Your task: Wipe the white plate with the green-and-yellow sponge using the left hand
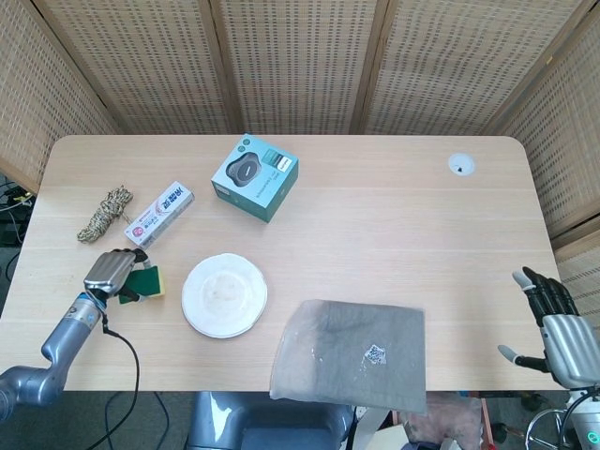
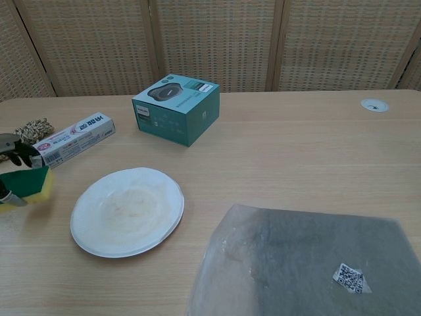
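The white plate (image 1: 225, 295) (image 2: 128, 211) lies flat on the table, with nothing on it. Left of it, my left hand (image 1: 109, 272) (image 2: 12, 153) grips the green-and-yellow sponge (image 1: 144, 280) (image 2: 26, 185), low over the tabletop and clear of the plate. In the chest view only the hand's edge shows at the frame's left border. My right hand (image 1: 555, 319) hangs beyond the table's right front corner, fingers apart, holding nothing.
A teal box (image 1: 255, 176) (image 2: 175, 108) stands behind the plate. A toothpaste carton (image 1: 159, 214) (image 2: 74, 138) and a coil of rope (image 1: 105, 213) (image 2: 31, 129) lie at the back left. A grey plastic bag (image 1: 350, 355) (image 2: 299, 263) covers the front right. The table (image 1: 403, 234) is bordered by wicker screens.
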Controlling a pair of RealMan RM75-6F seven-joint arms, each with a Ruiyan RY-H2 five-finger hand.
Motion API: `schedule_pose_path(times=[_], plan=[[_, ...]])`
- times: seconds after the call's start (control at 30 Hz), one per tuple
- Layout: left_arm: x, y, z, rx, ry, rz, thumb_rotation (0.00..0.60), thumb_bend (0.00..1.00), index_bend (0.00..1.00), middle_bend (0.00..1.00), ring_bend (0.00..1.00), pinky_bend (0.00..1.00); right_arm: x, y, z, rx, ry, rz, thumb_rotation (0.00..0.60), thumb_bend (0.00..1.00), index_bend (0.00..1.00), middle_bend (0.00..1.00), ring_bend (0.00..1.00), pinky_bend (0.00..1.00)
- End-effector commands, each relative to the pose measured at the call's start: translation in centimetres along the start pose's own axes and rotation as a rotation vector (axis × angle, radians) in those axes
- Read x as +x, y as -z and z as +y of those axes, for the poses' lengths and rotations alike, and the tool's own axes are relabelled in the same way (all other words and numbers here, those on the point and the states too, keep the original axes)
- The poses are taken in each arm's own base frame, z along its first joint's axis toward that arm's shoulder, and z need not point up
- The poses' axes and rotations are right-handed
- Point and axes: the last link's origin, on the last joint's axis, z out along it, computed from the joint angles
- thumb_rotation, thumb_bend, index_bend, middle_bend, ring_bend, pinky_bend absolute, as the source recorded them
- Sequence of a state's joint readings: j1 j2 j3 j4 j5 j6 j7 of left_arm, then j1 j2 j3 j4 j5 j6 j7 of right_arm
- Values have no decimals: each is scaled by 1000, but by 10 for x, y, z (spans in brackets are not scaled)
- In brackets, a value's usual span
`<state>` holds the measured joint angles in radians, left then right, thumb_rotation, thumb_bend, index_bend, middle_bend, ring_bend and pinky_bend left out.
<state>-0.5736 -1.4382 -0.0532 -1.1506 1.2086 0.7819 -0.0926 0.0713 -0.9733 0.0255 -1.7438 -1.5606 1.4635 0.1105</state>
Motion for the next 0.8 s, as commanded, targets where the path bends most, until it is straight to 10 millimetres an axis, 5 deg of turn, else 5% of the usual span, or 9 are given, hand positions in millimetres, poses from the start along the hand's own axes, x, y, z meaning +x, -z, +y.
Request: schedule_pose_path(times=[0.03,0.4,0.5,0.8], plan=[[4,6,-7,44,22,-30,600,0,8,0,0,0,0,0,0,1,-1,0,600,0,0,0,0,0],[57,67,-10,112,113,219,600,0,0,0,0,0,5,2,2,-3,-4,25,600,0,0,0,0,0],[67,113,-18,167,41,426,600,0,0,0,0,0,8,2,3,2,-4,38,600,0,0,0,0,0],[37,158,-13,215,52,537,600,0,0,0,0,0,7,0,6,-7,15,60,600,0,0,0,0,0]])
